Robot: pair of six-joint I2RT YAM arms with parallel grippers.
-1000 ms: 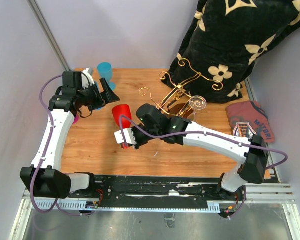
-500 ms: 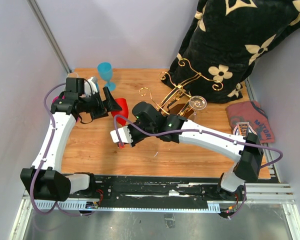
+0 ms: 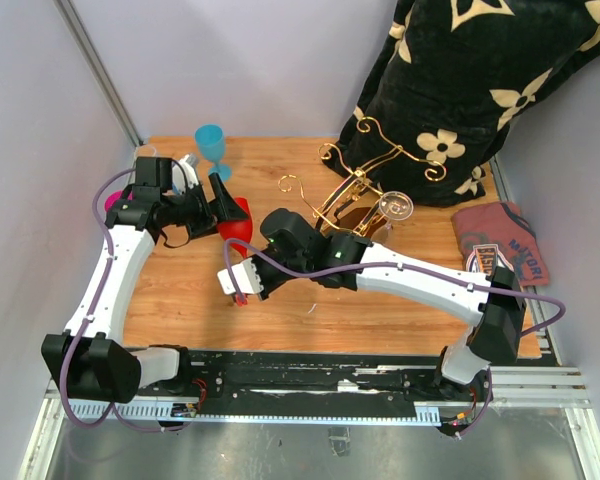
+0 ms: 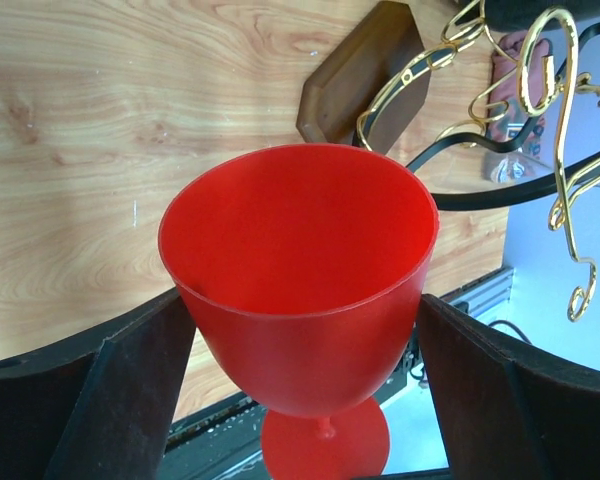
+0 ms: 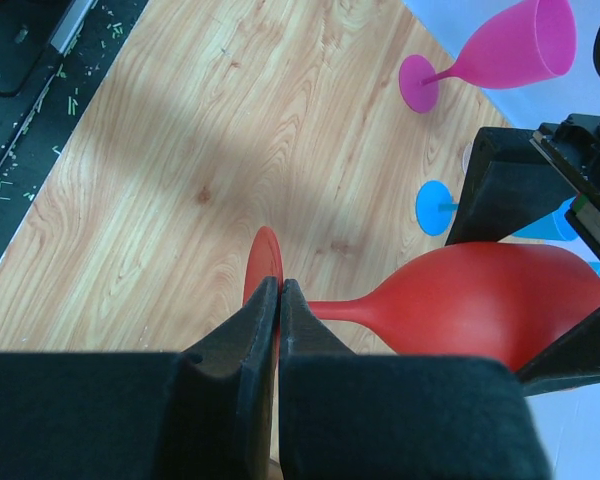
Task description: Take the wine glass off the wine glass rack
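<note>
The right end effector (image 5: 278, 290) is clamping shut on the foot of the red wine glass (image 3: 238, 222), holding it sideways above the counter (image 3: 280, 165), left of the rack (image 3: 355, 187) and apart from it. The left end effector (image 4: 302, 305) is standing wide, fingers flanking the opaque bowl; contact cannot be determined.

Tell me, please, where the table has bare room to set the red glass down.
Bare wood lies at the front between the left arm and the right pincer, and at the back between the blue glass and the rack. Mid-table is crowded around the red glass and left pincer.
</note>
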